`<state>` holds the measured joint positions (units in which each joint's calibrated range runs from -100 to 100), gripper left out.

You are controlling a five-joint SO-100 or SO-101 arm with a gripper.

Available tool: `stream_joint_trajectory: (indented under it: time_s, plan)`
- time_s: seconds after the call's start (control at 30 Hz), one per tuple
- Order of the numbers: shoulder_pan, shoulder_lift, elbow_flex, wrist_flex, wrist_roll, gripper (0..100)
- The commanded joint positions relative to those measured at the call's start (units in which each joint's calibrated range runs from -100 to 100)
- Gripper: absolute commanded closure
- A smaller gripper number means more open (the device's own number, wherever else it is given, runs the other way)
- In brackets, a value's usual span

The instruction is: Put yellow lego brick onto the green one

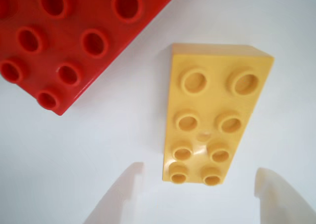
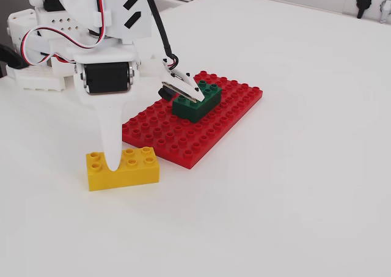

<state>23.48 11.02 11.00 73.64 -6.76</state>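
Gripper fingers stand apart in the wrist view, 1 pale tip at each lower corner, with the near end of the yellow lego brick between them and the rest of the brick stretching away toward the top of the frame. Neither finger touches the brick there; a strip of white table shows on each side. In the fixed view the gripper comes straight down over the yellow lego brick, and 1 white finger crosses the brick's top face between its studs, so contact cannot be told from that side.

The brick lies flat on the table, studs up, just beside the near corner of the red baseplate, apart from it. The green one sits on the baseplate toward its far side, partly hidden by a white part of the arm. A corner of the baseplate fills the upper left of the wrist view.
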Motion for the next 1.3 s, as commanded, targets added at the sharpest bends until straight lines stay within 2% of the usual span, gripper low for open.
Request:
stream_joint_trajectory:
  time_s: [0.0,0.2,0.6,0.8,1.07,1.27]
  plan:
    - [1.58,-0.08,-2.19,-0.28,0.24,76]
    - [1.72,1.51,0.97,-2.62,1.49,76]
    - [2.24,9.22,-3.36,-2.88,1.86,77]
    - [1.8,9.22,-4.0,-3.31,1.91,94]
    - [2.02,8.21,-4.0,-2.79,1.91,93]
    - [2.17,-1.51,-3.27,-0.63,1.7,92]
